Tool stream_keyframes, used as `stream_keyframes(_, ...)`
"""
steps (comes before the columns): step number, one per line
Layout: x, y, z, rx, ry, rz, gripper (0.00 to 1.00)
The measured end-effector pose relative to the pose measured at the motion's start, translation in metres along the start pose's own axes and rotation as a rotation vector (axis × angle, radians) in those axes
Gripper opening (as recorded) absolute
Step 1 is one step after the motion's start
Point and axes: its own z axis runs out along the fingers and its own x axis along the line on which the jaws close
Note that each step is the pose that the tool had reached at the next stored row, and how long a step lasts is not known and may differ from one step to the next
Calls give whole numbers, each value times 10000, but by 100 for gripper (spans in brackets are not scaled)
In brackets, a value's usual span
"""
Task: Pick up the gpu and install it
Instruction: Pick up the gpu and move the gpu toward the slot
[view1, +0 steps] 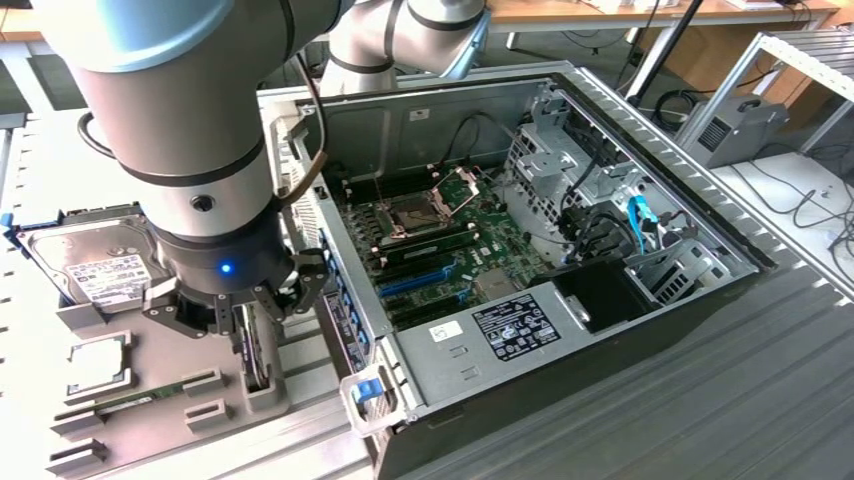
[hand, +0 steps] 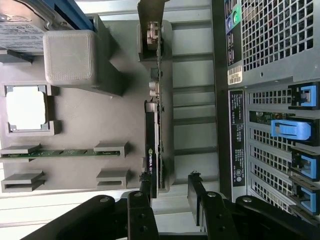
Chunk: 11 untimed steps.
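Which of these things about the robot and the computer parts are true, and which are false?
1. The black claw is open. True.
2. The thin green expansion card with a black cooler stands on edge in the grey holder tray. True.
3. The silver hard drive with a white label sits inside the open metal computer case. False: the hard drive rests on the grey tray beside the case.
4. The claw grips the narrow green memory stick. False: the stick lies in its slots on the tray, away from the claw.
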Motion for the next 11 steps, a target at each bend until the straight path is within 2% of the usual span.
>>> stream_keyframes(11,12,6,44,39,-3,-1,42)
